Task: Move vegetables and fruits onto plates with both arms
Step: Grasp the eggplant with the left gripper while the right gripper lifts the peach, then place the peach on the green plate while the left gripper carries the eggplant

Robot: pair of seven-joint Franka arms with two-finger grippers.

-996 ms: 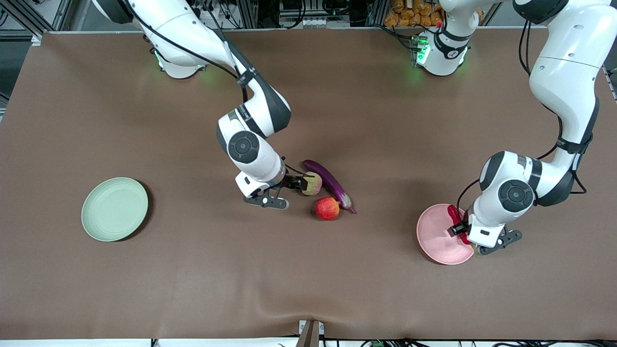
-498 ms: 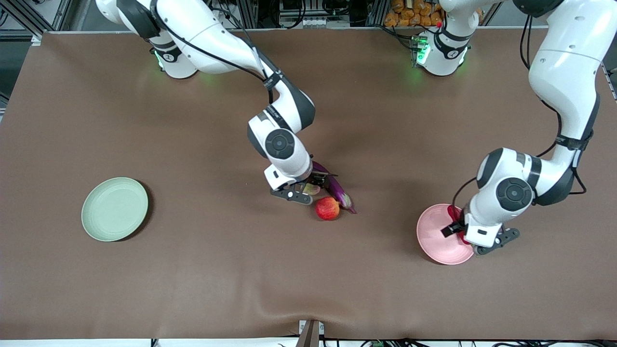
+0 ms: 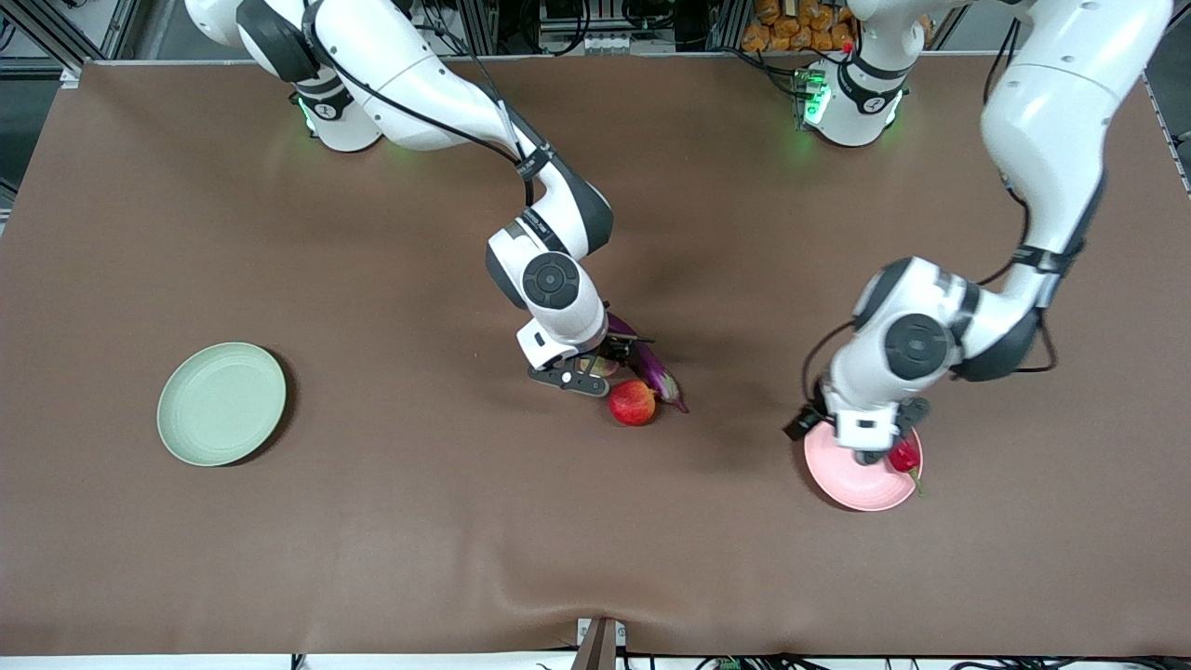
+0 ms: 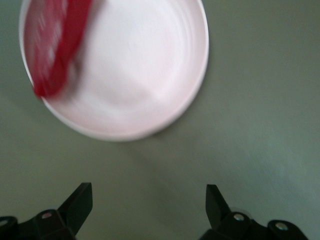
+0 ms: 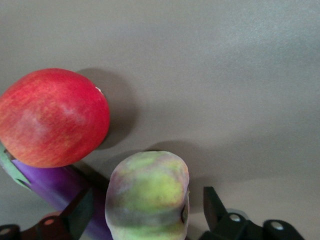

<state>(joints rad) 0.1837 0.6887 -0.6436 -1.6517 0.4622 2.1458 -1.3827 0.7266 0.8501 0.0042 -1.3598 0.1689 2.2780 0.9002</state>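
Observation:
My right gripper (image 3: 594, 365) is low over the table with its fingers open on either side of the lumpy yellow-pink fruit (image 5: 147, 197), not closed on it. The purple eggplant (image 3: 649, 366) lies right beside that fruit, and the round red fruit (image 3: 633, 402) sits nearer the camera, touching the eggplant. My left gripper (image 4: 148, 200) is open and empty, in the air by the rim of the pink plate (image 3: 851, 479). The red pepper (image 3: 904, 456) lies on that plate near its rim, seen also in the left wrist view (image 4: 55, 45). The green plate (image 3: 221, 403) is bare.
The brown table cover (image 3: 419, 521) spreads wide between the green plate and the fruits. The two arm bases (image 3: 842, 102) stand along the table edge farthest from the camera.
My left gripper has let go of the red pepper onto the pink plate, risen and shifted toward the right arm's end. My right gripper has moved over the yellow-pink fruit.

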